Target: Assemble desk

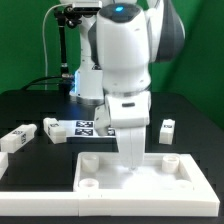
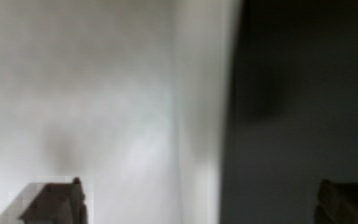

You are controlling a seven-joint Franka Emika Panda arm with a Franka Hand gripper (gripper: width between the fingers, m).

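one desk top (image 1: pixel 188 166), three loose legs (image 1: pixel 50 126) visible; one claw (image 1: pixel 130 162) above, spread open.

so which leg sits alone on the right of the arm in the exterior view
The leg on the exterior view's right of the gripper; the other two visible legs lie on the left.

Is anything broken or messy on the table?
Nothing looks broken or spilled. The desk top lies flat. The loose legs sit scattered behind it; the leg on the exterior view's far left lies slanted, which seems normal for unattached parts.
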